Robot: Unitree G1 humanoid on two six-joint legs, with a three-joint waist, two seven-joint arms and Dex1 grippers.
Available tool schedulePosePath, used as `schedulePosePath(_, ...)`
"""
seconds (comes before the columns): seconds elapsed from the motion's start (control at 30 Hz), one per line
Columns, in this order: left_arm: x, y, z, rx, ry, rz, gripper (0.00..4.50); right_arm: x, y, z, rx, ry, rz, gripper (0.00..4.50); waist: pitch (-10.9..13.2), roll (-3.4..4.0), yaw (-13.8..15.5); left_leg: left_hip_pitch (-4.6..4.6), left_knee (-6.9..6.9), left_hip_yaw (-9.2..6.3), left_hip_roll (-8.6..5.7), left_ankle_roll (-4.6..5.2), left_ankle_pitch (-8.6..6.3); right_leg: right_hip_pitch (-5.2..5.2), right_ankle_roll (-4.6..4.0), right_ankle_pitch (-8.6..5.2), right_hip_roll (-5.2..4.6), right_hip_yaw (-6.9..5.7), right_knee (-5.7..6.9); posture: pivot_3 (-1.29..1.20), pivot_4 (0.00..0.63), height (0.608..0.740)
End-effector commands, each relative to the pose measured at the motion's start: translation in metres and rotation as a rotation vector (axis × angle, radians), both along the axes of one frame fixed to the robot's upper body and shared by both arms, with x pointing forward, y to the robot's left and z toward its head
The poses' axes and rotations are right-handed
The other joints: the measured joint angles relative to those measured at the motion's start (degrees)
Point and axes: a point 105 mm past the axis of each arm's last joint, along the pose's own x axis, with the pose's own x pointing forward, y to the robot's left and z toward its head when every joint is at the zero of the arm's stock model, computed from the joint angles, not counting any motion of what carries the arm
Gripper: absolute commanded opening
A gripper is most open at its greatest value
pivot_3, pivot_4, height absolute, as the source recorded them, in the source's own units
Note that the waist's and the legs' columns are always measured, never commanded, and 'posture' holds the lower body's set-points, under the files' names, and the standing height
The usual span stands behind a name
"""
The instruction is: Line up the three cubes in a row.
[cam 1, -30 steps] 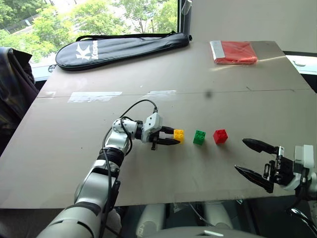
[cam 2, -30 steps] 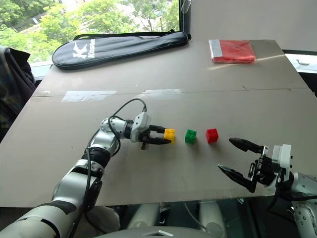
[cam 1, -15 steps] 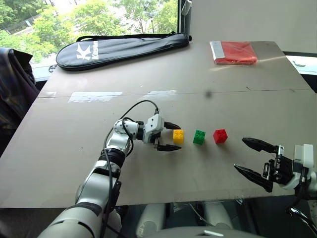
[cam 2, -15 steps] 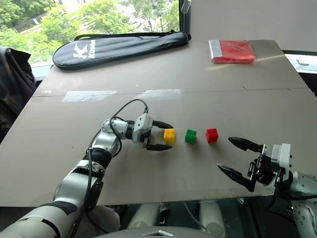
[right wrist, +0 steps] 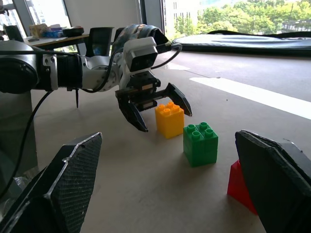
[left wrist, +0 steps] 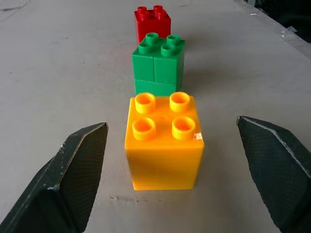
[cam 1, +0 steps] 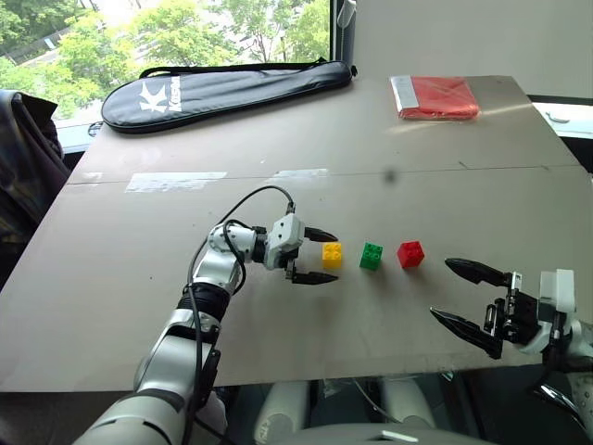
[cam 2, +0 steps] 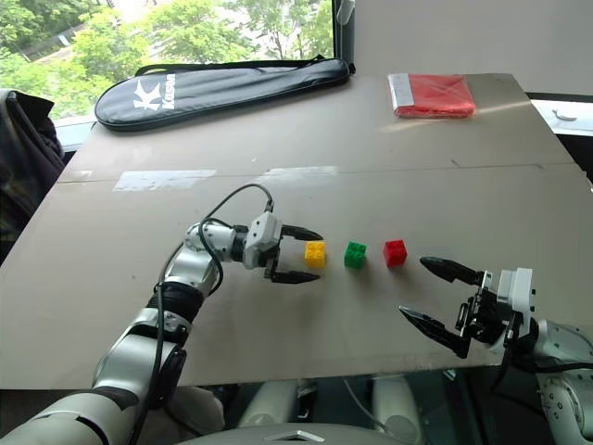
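Observation:
Three studded cubes stand in a row on the brown table (cam 1: 139, 306): yellow (cam 1: 332, 254), green (cam 1: 372, 255) and red (cam 1: 411, 253), with small gaps between them. My left gripper (cam 1: 335, 257) is open at the row's left end. Its fingers (left wrist: 73, 179) flank the yellow cube (left wrist: 164, 145) without touching it, and the green cube (left wrist: 158, 65) and red cube (left wrist: 152, 22) line up behind. Near the table's front right edge, my right gripper (cam 1: 440, 289) stands open and empty, right of the red cube and nearer the front.
A black racket bag (cam 1: 222, 88) lies along the far left of the table. A flat red packet (cam 1: 439, 96) sits at the far right corner. Pale tape strips (cam 1: 176, 181) mark the middle seam. A dark jacket (cam 1: 23, 167) hangs beyond the left edge.
My left gripper has opened and let go of the yellow cube, which now stands on the table between its fingers. The right gripper has moved slightly left.

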Motion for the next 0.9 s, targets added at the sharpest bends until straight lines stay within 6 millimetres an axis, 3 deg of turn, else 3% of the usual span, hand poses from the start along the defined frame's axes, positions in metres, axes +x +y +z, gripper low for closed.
schedulePosePath(0.03,-0.001,0.004,0.012,-0.023,-0.018,0.001,4.35,0.017,0.009,0.006,-0.065,-0.113,-0.089,4.5,0.0,0.0,-0.2,0.01,0.0,0.03,0.0,0.0,0.0,-0.01,0.0,0.0,0.01,0.02,0.01,0.0,0.15,0.712)
schedulePosePath(0.2,-0.008,0.009,0.021,-0.028,-0.005,-0.009,4.35,0.022,0.031,0.006,-0.109,-0.184,-0.069,4.5,0.0,0.0,-0.3,-0.04,-0.01,0.0,0.0,-0.01,0.0,-0.1,-0.01,0.01,0.03,0.0,0.04,0.0,0.15,0.712)
schedulePosePath(0.27,-0.013,0.016,0.028,-0.023,0.001,0.003,4.35,0.033,0.032,-0.003,-0.198,-0.188,-0.141,4.5,0.0,-0.01,-0.2,-0.09,-0.01,-0.03,-0.01,-0.01,0.0,-0.13,-0.02,0.01,0.02,0.0,0.05,0.0,0.15,0.712)
schedulePosePath(0.57,-0.054,0.049,0.055,0.044,0.042,0.082,4.35,0.055,0.058,-0.02,-0.318,-0.266,-0.206,4.5,0.1,0.0,-1.3,-0.05,-0.03,0.11,0.03,-0.03,0.01,-0.31,-0.04,-0.02,0.01,0.18,0.33,0.0,0.15,0.712)
schedulePosePath(0.9,-0.074,0.049,0.072,0.033,0.035,0.199,4.35,0.071,0.072,-0.018,-0.448,-0.436,-0.252,4.5,0.1,-0.04,-1.2,-0.08,-0.03,0.14,0.01,-0.05,0.02,-0.36,-0.1,-0.05,-0.01,0.22,0.35,0.0,0.15,0.712)
